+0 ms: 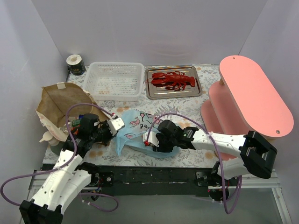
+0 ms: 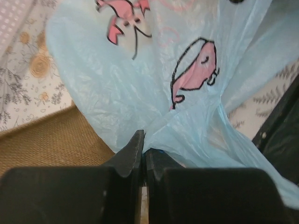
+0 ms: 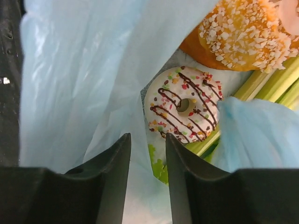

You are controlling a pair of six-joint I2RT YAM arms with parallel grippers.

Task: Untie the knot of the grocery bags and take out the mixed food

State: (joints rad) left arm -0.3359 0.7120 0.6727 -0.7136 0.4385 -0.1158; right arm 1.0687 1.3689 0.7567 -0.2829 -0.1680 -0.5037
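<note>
The light-blue grocery bag (image 1: 136,125) lies on the table between both arms. My left gripper (image 1: 117,126) is shut on a gathered fold of the blue bag (image 2: 140,79), jaws pressed together at its edge (image 2: 144,140). My right gripper (image 1: 152,140) reaches into the bag's mouth and stands open (image 3: 148,140), with thin blue film lying across the gap. Inside the bag I see a white sprinkled donut (image 3: 184,105), an orange cupcake-like piece (image 3: 238,32) and green leek stalks (image 3: 273,79). The red lobster (image 1: 174,80) rests on a metal tray (image 1: 154,94). The brown paper bag (image 1: 60,105) sits at the left.
A white slotted basket (image 1: 114,80) stands beside the tray at the back. A pink three-level shelf (image 1: 250,91) fills the right side. A dark roll (image 1: 75,64) sits in the back left corner. A pump bottle top (image 1: 49,137) shows by the paper bag (image 2: 51,140).
</note>
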